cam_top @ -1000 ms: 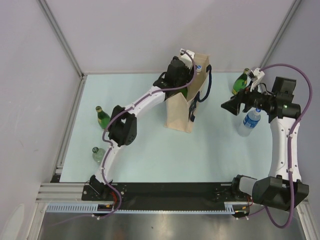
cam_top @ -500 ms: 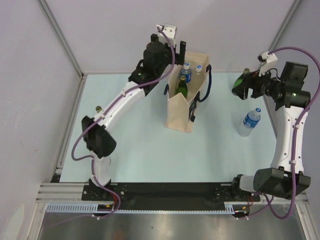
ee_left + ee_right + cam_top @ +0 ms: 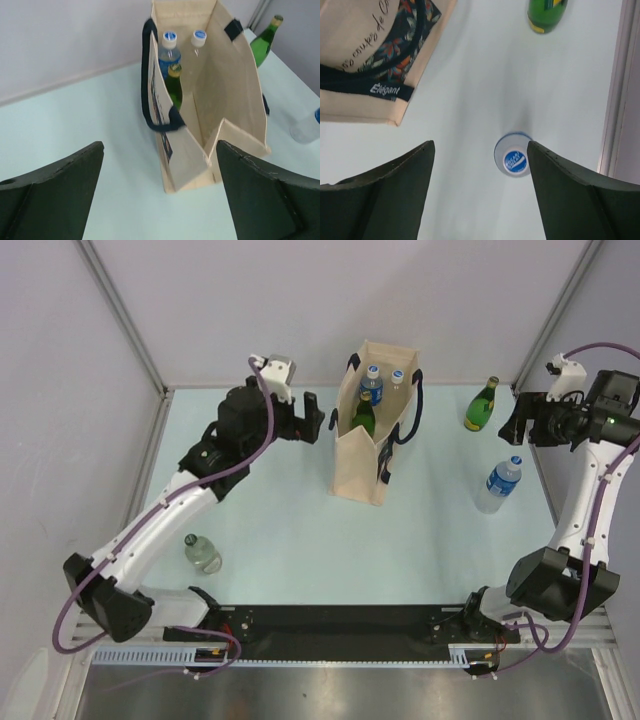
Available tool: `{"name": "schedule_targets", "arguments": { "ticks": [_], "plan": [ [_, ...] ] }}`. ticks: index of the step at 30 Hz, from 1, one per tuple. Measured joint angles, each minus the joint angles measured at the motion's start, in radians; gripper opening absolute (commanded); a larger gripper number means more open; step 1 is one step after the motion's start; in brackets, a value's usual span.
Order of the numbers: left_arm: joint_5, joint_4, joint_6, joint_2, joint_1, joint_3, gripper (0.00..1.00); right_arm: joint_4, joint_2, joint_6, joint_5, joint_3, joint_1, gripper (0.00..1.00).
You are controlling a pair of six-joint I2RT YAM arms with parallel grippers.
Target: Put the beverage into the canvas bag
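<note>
The beige canvas bag [image 3: 362,465] with navy handles stands upright at the table's back middle. Inside it are a blue-capped bottle [image 3: 372,380], a white-capped bottle [image 3: 397,377] and a green bottle [image 3: 363,416]; they also show in the left wrist view, where the bag [image 3: 225,95] holds the green bottle [image 3: 174,87]. My left gripper [image 3: 317,418] is open and empty just left of the bag. My right gripper [image 3: 511,422] is open and empty, high above a blue-capped water bottle [image 3: 499,484], seen from above in the right wrist view [image 3: 515,161].
A green glass bottle [image 3: 480,405] stands on the table right of the bag, also in the right wrist view [image 3: 546,12]. A clear bottle [image 3: 203,553] stands at the front left. The cell's walls and frame posts close in the back and sides.
My left gripper has left the green bottle in the bag and drawn back to the left of it. My right gripper has pulled away to the right.
</note>
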Motion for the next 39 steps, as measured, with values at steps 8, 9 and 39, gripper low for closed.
{"name": "schedule_targets", "arguments": {
  "ticks": [8,9,39],
  "plan": [
    [0.047,-0.059,-0.072,-0.158,0.004,-0.195,1.00,-0.131,0.010,-0.100,0.023,-0.024,-0.020,0.82],
    [0.049,-0.062,-0.075,-0.167,0.004,-0.205,1.00,-0.140,0.016,-0.110,0.029,-0.032,-0.021,0.82],
    [0.058,-0.084,-0.153,-0.241,0.004,-0.311,1.00,-0.126,0.105,-0.167,0.183,-0.137,0.016,0.64]
  ]
}}
